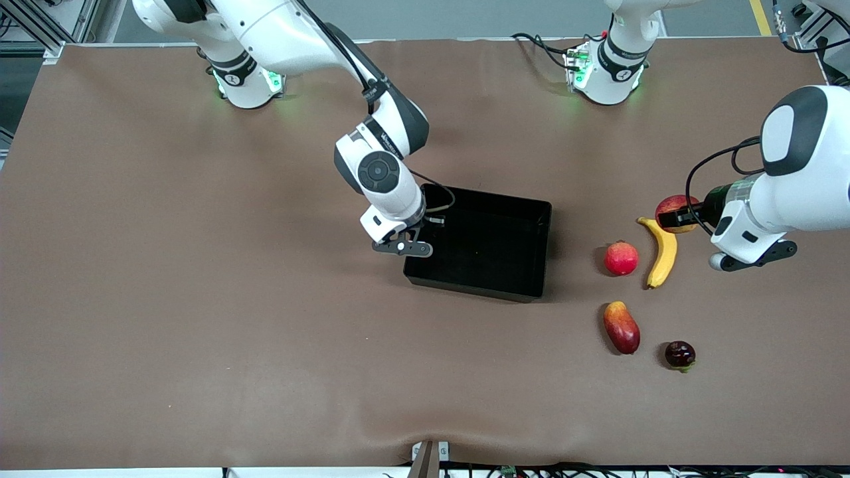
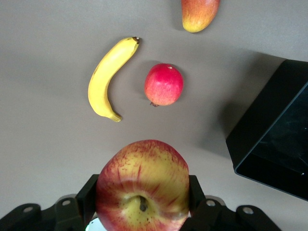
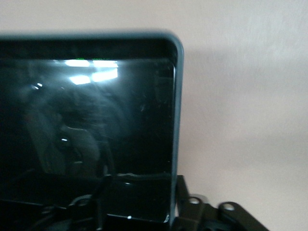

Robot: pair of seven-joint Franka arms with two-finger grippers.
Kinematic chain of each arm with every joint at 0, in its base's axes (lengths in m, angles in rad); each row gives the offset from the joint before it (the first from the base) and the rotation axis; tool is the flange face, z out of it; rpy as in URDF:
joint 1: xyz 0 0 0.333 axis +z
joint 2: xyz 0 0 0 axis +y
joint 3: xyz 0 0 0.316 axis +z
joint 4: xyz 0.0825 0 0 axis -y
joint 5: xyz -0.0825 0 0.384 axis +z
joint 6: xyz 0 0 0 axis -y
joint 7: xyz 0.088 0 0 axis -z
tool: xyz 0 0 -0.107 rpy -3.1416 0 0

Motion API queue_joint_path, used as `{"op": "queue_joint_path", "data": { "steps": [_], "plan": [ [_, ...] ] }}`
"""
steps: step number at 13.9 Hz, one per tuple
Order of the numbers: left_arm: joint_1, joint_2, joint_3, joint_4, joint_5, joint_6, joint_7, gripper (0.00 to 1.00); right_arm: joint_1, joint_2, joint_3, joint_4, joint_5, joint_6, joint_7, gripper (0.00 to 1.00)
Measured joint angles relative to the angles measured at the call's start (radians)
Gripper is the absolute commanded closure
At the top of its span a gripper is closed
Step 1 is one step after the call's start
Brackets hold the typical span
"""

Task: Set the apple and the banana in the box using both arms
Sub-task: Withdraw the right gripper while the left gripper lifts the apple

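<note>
The apple [image 1: 672,211], red with yellow blotches, sits between the fingers of my left gripper [image 1: 679,216], which is shut on it over the table by one tip of the banana [image 1: 663,252]. In the left wrist view the apple [image 2: 143,185] fills the left gripper [image 2: 143,192], and the curved yellow banana [image 2: 107,77] lies on the cloth. The black box [image 1: 475,284] stands mid-table. My right gripper [image 1: 431,219] is at the box's wall toward the right arm's end. In the right wrist view the right gripper [image 3: 142,192] is open, its fingers astride the box's rim [image 3: 178,120].
A deep-red round fruit [image 1: 621,258] lies between the box and the banana. A red-yellow mango [image 1: 621,326] and a small dark fruit [image 1: 680,354] lie nearer the front camera. The left wrist view also shows the round fruit [image 2: 163,84], mango [image 2: 199,12] and box wall [image 2: 269,130].
</note>
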Motion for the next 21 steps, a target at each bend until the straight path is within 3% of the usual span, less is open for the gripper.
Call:
{"op": "queue_joint_path", "data": {
  "steps": [3,10,13,18,21],
  "plan": [
    [0.0,0.0,-0.02,-0.005,-0.002,0.009,-0.037,1.0,-0.05,-0.092,-0.018,0.006,0.0,-0.079,-0.075,0.0],
    [0.0,0.004,-0.088,-0.083,-0.003,0.123,-0.157,1.0,-0.287,-0.247,-0.022,-0.053,0.0,-0.285,-0.379,0.0],
    [-0.001,0.008,-0.132,-0.117,-0.004,0.174,-0.23,1.0,-0.373,-0.327,-0.024,-0.069,0.0,-0.442,-0.43,0.0],
    [-0.018,0.04,-0.235,-0.129,-0.005,0.253,-0.446,1.0,-0.618,-0.453,-0.027,-0.079,-0.001,-0.646,-0.578,0.0],
    [-0.099,0.092,-0.244,-0.12,-0.005,0.32,-0.592,1.0,-0.701,-0.511,-0.028,-0.078,-0.096,-0.692,-0.644,0.0]
  ]
}}
